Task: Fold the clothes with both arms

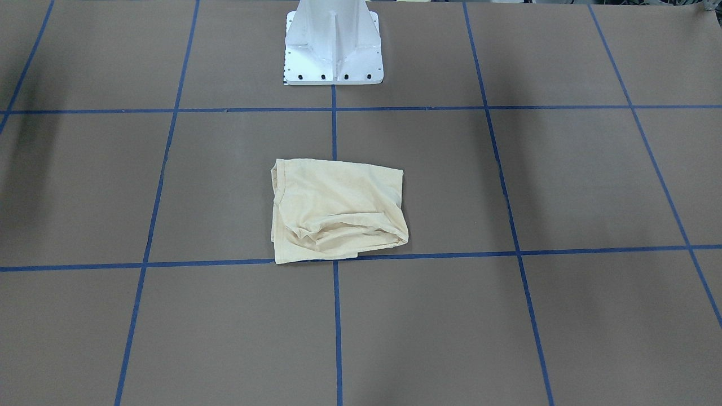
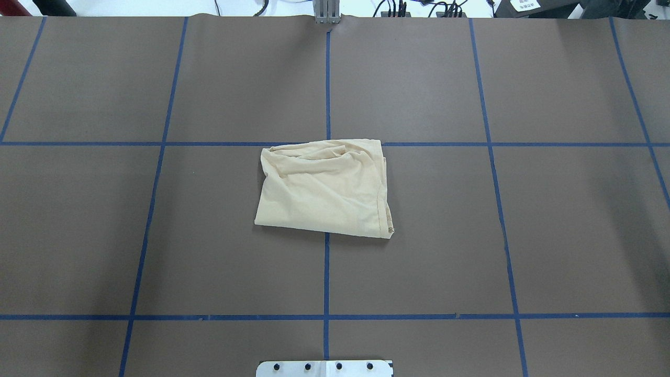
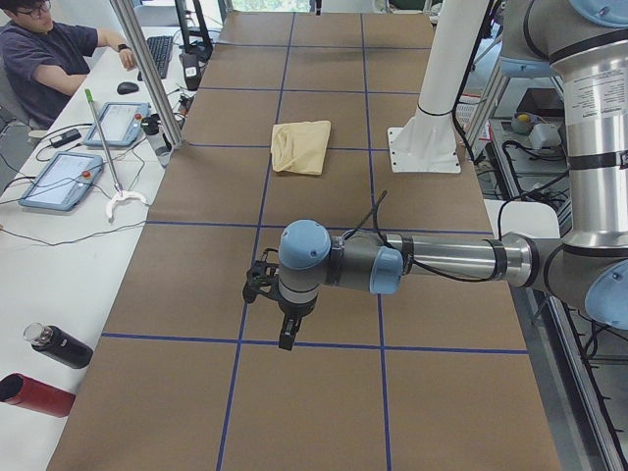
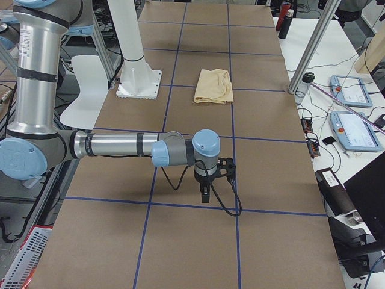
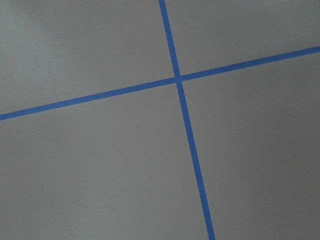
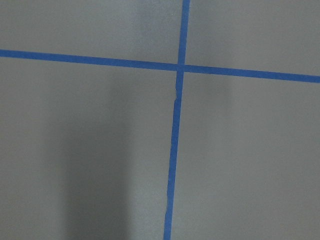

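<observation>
Only side views: left arm [image 3: 442, 260], right arm [image 4: 114, 146] | overhead: folded T-shirt [image 2: 324, 191]

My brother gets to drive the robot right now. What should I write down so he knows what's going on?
Grippers: the left gripper hangs pointing down over bare paper near the robot's left end of the table, with no cloth in it. Whether it is open or shut cannot be told. The right gripper is the same at the opposite end.
Things: the T-shirt lies mid-table, in front of the pedestal, with neither arm touching it.
Done: it is folded into a compact rectangle.
Left: probably only smoothing its rumpled edge farthest from the robot.
</observation>
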Tool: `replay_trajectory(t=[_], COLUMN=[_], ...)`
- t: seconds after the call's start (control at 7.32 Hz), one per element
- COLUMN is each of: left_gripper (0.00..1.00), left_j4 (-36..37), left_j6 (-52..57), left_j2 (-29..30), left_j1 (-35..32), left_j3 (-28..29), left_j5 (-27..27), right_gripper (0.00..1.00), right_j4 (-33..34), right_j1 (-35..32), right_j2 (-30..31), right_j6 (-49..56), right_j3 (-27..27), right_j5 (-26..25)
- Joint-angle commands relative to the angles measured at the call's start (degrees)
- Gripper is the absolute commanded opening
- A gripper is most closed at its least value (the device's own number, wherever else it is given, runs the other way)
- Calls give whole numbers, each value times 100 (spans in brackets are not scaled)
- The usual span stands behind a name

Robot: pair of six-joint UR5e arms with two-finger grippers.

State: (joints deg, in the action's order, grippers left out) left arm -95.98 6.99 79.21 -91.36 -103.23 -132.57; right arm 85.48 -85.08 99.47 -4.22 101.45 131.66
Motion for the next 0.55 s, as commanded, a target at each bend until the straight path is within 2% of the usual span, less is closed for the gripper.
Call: replay_trajectory(t=[0.0,0.41], left_gripper=[100,100], left_j4=[0,-9], left_j6=[-5,-5], left_j2=[7,15], left_j1=[4,4], left_j3=[-12,-39], left_j5=[3,-6], right_gripper=[100,100], right_j4=[3,-5], right_j1=[0,0], right_j2=[63,107], right_j6=[9,26], right_j3=[-11,-11], right_j5=[0,0])
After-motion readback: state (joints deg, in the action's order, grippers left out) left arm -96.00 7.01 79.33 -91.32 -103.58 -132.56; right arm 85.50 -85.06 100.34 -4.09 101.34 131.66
